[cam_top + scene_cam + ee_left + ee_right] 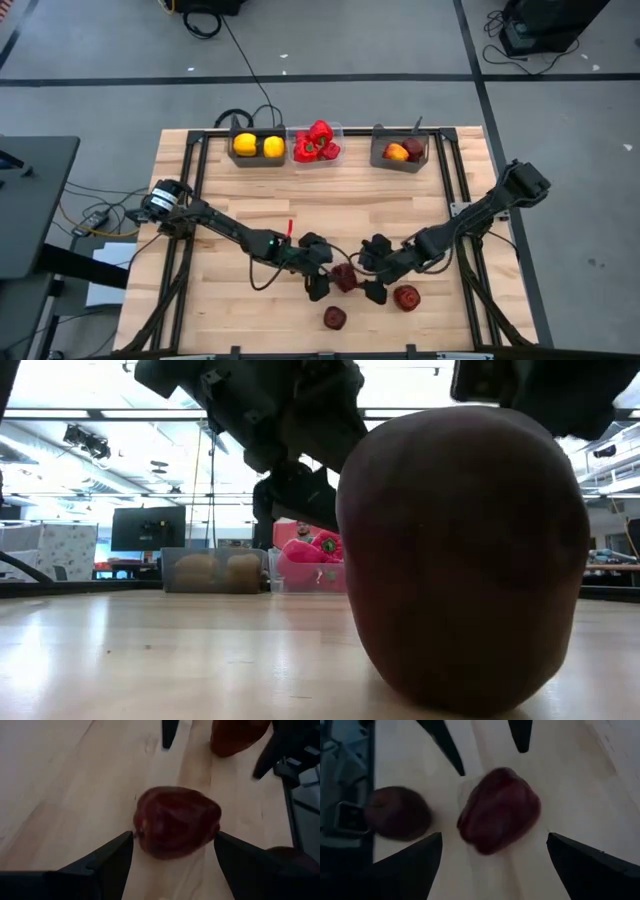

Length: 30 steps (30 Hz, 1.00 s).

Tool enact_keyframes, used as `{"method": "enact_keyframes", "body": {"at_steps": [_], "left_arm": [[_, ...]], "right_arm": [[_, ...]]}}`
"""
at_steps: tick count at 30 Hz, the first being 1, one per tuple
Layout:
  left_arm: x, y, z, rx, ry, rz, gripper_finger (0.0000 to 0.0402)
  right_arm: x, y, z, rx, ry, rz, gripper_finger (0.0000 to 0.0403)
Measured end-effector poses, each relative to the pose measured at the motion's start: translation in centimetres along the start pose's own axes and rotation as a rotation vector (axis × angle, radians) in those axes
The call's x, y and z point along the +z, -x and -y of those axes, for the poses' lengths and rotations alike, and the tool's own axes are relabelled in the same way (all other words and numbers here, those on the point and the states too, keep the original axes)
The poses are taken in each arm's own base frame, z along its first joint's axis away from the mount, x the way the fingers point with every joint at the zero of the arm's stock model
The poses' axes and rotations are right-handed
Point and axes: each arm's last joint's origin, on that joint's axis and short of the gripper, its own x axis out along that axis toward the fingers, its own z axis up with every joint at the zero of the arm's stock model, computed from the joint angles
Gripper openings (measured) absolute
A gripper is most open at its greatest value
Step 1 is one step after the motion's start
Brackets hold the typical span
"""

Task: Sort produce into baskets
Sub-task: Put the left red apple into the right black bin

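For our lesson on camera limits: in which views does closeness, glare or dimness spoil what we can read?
Low view: a dark red fruit right at the lens looms huge and hides much of the table; bright ceiling lights wash out the background. Left wrist view: the fruit between the left hand fingers is soft and dim. Right wrist view: dim, fruit blurred.

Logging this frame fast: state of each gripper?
Left gripper: open, fingers either side of a dark red fruit, not clamped.
Right gripper: open around the same fruit, holding nothing.
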Motion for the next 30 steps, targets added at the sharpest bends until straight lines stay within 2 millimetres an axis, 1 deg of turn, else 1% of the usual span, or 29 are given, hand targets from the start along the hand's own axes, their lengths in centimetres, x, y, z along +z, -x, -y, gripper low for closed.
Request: {"method": "enact_keyframes", "body": {"at_steps": [4, 6, 9, 12, 16, 18, 20, 22, 24, 28, 30], "left_arm": [[0.1, 0.3, 0.0, 0.019, -0.061, 0.006, 0.0282], [0.2, 0.4, 0.1, 0.009, -0.059, 0.01, 0.028], [-0.3, 0.3, 0.2, 0.005, -0.069, -0.026, 0.027], [-0.6, 0.3, 0.2, 0.012, -0.074, -0.049, 0.0251], [0.4, 0.2, 0.1, -0.062, -0.055, -0.008, 0.0228], [0.7, 0.2, 0.1, -0.106, -0.039, -0.009, 0.0219], [0.6, 0.2, 0.0, -0.124, -0.04, -0.032, 0.0211], [0.3, 0.3, -0.3, -0.097, -0.048, -0.072, 0.0202], [0.3, 0.8, -0.7, -0.062, -0.05, -0.115, 0.0193], [1.5, 2.1, -1.2, -0.049, -0.041, -0.092, 0.0177], [1.7, 2.4, -1.4, -0.054, -0.061, -0.097, 0.0173]], "right_arm": [[-0.4, -1.5, 0.4, -0.096, 0.027, 0.038, 0.0368], [-0.7, -2.4, 0.7, -0.123, 0.051, 0.02, 0.0369], [-1.0, -3.5, 0.7, -0.075, 0.066, -0.039, 0.0369], [-1.5, -4.4, 0.7, -0.055, 0.071, -0.071, 0.0368], [-1.7, -5.0, 0.4, -0.048, 0.066, -0.057, 0.0364], [-1.8, -5.2, 0.6, -0.066, 0.049, -0.051, 0.0354], [-1.7, -5.2, 0.6, -0.08, 0.048, -0.037, 0.0333], [-1.5, -5.2, 0.9, -0.088, 0.05, -0.03, 0.0305], [-1.3, -5.3, 1.1, -0.09, 0.042, -0.032, 0.0273], [-0.9, -5.4, 1.5, -0.099, 0.029, -0.027, 0.0202], [-0.7, -5.4, 1.8, -0.105, 0.021, -0.027, 0.0166]]}}
